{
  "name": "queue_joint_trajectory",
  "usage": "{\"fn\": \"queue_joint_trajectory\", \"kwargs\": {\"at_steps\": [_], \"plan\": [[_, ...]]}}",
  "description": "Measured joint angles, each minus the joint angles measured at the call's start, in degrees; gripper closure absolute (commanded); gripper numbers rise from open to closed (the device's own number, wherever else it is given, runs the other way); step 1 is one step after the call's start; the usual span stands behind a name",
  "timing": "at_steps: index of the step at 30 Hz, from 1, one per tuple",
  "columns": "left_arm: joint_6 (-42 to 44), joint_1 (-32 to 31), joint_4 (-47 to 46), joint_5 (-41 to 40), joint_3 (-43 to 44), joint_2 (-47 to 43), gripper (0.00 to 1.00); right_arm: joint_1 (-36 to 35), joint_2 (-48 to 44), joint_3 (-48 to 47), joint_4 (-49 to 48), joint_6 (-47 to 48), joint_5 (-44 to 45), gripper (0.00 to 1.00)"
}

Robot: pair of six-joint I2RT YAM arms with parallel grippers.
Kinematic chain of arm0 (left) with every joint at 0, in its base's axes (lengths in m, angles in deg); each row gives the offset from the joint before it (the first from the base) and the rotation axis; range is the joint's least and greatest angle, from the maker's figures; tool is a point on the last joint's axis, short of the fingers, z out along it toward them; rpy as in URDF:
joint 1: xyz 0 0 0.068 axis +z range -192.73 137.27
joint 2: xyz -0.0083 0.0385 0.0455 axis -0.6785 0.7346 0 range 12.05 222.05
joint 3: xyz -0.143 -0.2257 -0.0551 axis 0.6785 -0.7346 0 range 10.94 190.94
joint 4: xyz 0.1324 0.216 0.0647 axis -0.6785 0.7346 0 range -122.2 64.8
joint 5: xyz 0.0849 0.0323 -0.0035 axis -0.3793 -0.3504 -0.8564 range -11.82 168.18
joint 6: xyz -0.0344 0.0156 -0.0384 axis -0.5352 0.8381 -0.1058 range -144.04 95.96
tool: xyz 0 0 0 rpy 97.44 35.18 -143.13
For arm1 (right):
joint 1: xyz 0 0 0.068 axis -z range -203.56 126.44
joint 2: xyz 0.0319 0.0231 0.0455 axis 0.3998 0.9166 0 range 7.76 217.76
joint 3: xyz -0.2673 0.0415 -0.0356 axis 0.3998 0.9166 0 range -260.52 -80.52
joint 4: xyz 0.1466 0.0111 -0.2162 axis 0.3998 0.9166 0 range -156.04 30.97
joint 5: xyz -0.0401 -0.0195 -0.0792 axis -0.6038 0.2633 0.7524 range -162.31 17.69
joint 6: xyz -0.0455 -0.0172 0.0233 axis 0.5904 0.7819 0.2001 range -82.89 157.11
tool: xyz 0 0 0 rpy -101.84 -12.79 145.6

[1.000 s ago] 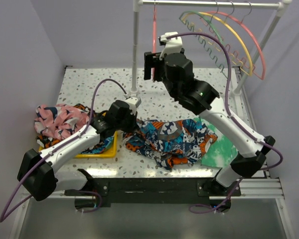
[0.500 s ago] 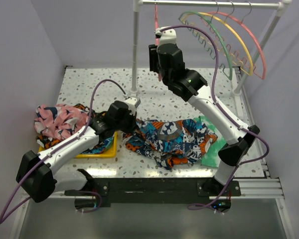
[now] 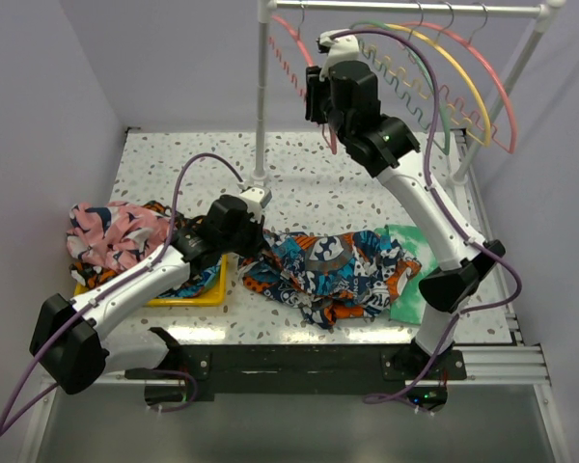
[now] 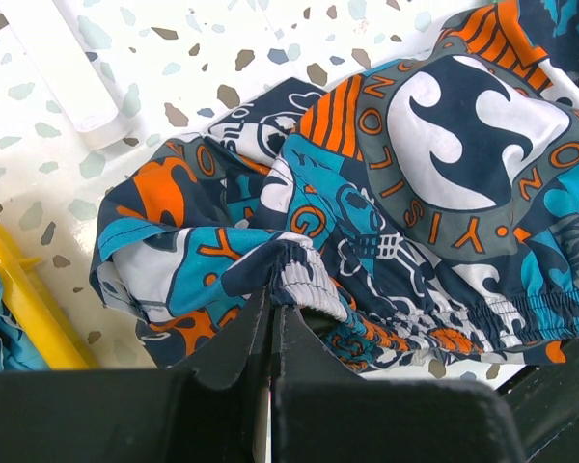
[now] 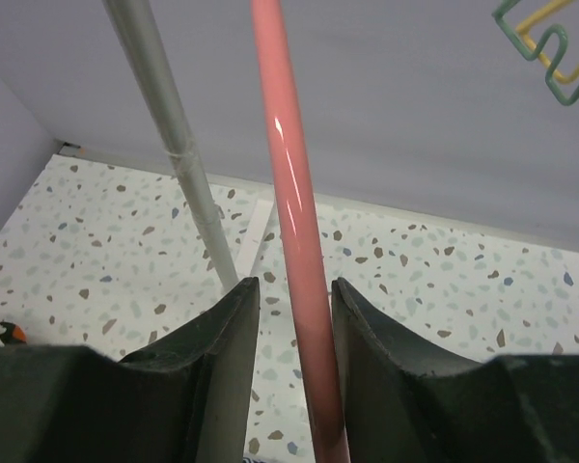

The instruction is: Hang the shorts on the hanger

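Observation:
The shorts (image 3: 333,270) lie crumpled on the table's front middle, in an orange, teal, navy and white print. My left gripper (image 3: 258,253) is at their left edge, shut on a fold of the waistband (image 4: 304,275). My right gripper (image 3: 317,96) is raised high by the rail, its jaws around the coral-pink hanger (image 3: 288,43), whose arch slants up and left past the post. In the right wrist view the pink bar (image 5: 289,193) runs between the fingers (image 5: 294,289), against the right one.
The white rack's rail (image 3: 405,8) and post (image 3: 261,96) stand at the back. A green hanger (image 3: 442,116), a yellow one (image 3: 468,87) and another pink one (image 3: 502,96) hang right. A pink-navy garment (image 3: 111,231), a yellow tray (image 3: 198,294) and a green-white cloth (image 3: 425,289) lie on the table.
My right gripper has shifted toward the rail, and the pink hanger has swung from hanging straight down to slanting up-left. The left arm and the shorts have not moved.

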Motion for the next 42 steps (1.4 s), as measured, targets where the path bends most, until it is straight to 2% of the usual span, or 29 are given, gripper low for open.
{"fn": "queue_joint_trajectory", "kwargs": {"at_steps": [7,10,14,18,19,21,22,31,42], "plan": [[0.00,0.00,-0.07,0.00,0.00,0.00,1.00,0.61,1.40,-1.60,1.97,0.57,-3.10,0.62],[0.00,0.00,-0.07,0.00,-0.02,0.00,1.00,0.96,2.60,-2.73,2.67,0.83,-3.96,0.67],[0.00,0.00,-0.07,0.00,-0.07,0.00,1.00,1.51,3.43,-2.91,3.87,1.14,-4.59,0.69],[0.00,0.00,-0.07,0.02,-0.33,0.00,1.00,1.90,3.54,-3.48,5.05,1.86,-4.61,0.82],[0.00,0.00,-0.09,0.02,-0.42,0.00,1.00,1.97,3.61,-3.87,5.16,2.03,-4.59,0.90],[0.00,0.00,-0.09,0.02,-0.42,0.00,1.00,2.12,3.63,-4.31,5.16,2.45,-4.59,0.99],[0.00,0.00,-0.09,0.02,-0.42,0.00,1.00,2.19,3.63,-4.52,5.16,2.47,-4.63,1.00],[0.00,0.00,-0.09,0.02,-0.44,0.00,1.00,2.43,3.61,-4.55,4.52,3.19,-4.28,1.00],[0.00,0.00,-0.09,0.02,-0.44,0.00,1.00,2.43,0.94,-0.81,-0.66,3.56,-2.80,1.00]]}}
